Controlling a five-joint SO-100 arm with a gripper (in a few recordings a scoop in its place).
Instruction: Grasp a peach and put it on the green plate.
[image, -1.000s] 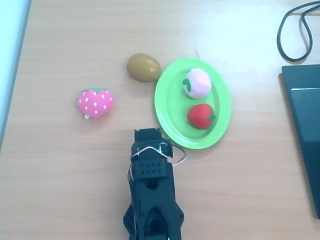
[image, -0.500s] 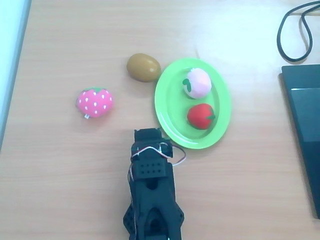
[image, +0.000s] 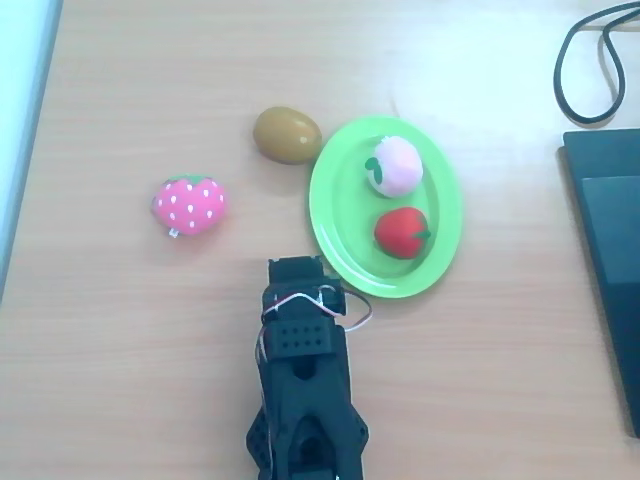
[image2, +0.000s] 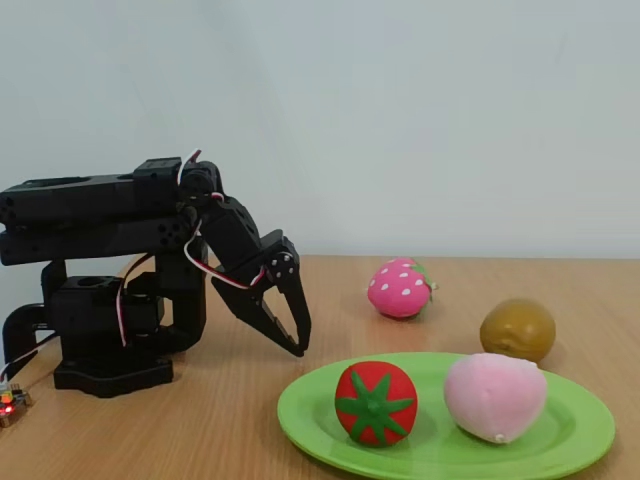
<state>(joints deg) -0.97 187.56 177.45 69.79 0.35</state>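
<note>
The pale pink peach (image: 394, 165) with its green leaf lies in the far half of the lime-green plate (image: 335, 190), beside a red fruit (image: 401, 232). In the fixed view the peach (image2: 495, 396) rests on the plate (image2: 580, 430) to the right of the red fruit (image2: 375, 403). My black gripper (image2: 299, 348) hangs folded back near the arm's base, tips pointing down just left of the plate's rim, shut with nothing in it. From overhead the gripper (image: 295, 268) sits just off the plate's near-left edge.
A hot-pink dotted strawberry (image: 190, 204) lies left of the plate and a brown kiwi-like fruit (image: 287, 134) touches its far-left rim. A black cable (image: 590, 60) and a dark flat device (image: 610, 260) occupy the right side of the table.
</note>
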